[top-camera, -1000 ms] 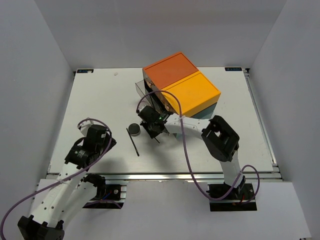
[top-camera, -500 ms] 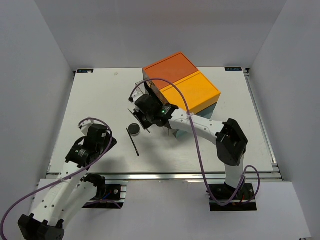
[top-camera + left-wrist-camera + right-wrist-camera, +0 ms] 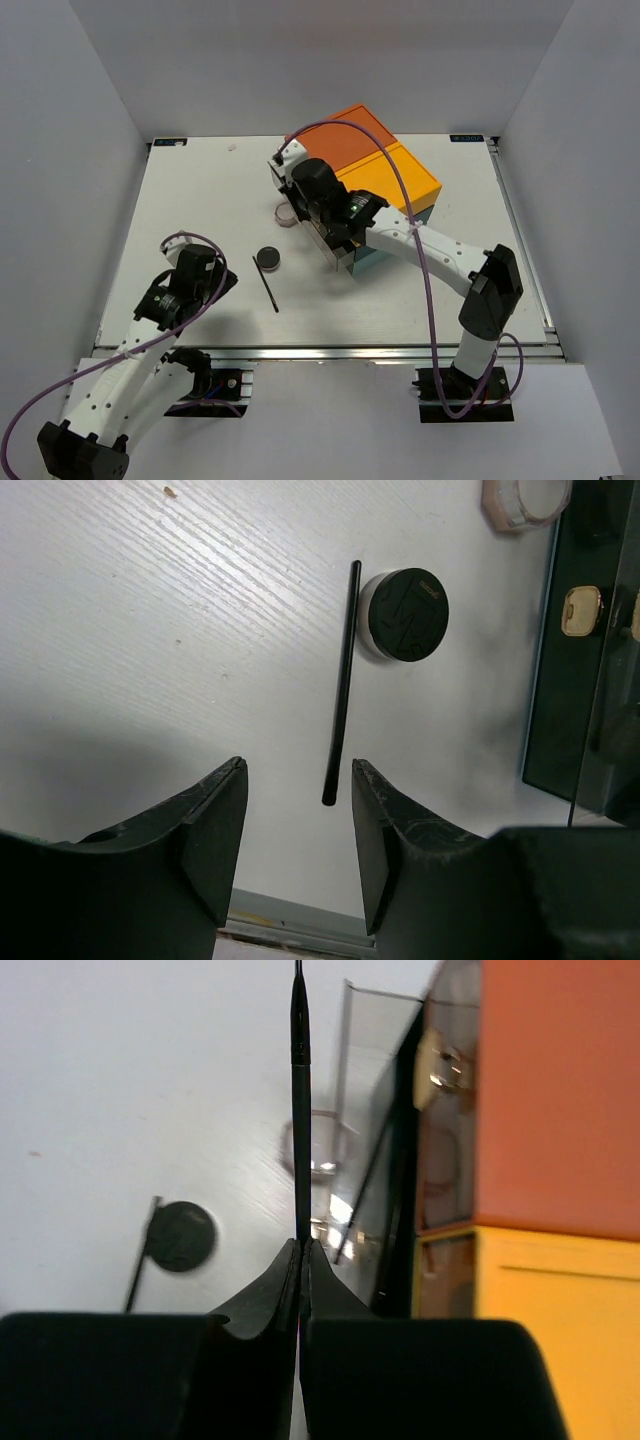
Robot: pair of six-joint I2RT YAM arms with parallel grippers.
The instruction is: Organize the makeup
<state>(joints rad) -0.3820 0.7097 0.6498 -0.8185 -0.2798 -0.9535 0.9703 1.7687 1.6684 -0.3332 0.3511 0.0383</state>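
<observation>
My right gripper [image 3: 302,1245] is shut on a thin black stick [image 3: 300,1060] and holds it in the air beside the open smoky drawer [image 3: 375,1110] of the box. In the top view the right gripper [image 3: 286,168] is at the box's left front corner. A second thin black stick [image 3: 270,285] lies on the table next to the round black compact [image 3: 267,259]. The pinkish jar [image 3: 288,213] stands farther back by the box. My left gripper [image 3: 298,780] is open and empty, just short of the near end of the lying stick [image 3: 340,685], with the compact [image 3: 405,615] beyond.
The large drawer box with an orange top [image 3: 335,135], a yellow top [image 3: 392,185] and a teal base [image 3: 378,258] stands at the table's middle back. Its dark see-through drawer [image 3: 570,680] sticks out toward the compact. White walls enclose the table.
My right arm has lifted from beside the compact and swung back toward the box's left front corner, carrying the stick. The left arm has barely moved.
</observation>
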